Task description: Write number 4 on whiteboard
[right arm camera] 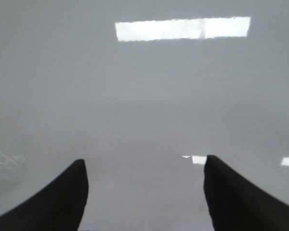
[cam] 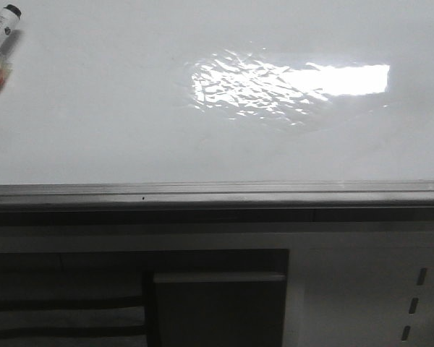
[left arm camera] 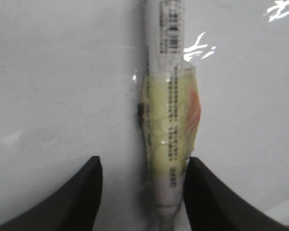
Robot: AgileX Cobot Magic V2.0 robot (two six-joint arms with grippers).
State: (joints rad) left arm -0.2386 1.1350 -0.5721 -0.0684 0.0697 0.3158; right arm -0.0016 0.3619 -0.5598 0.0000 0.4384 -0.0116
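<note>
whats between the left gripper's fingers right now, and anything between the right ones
In the left wrist view, a marker with a yellowish label lies between the open left gripper fingers, over the whiteboard. In the right wrist view, the open right gripper frames only bare board.

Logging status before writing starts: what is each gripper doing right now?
Left gripper: open, fingers astride the marker.
Right gripper: open, empty, over the whiteboard.

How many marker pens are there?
1. The marker pen lies at the far left corner of the whiteboard, and in the left wrist view it sits between the open left gripper fingers. None shows elsewhere.
</note>
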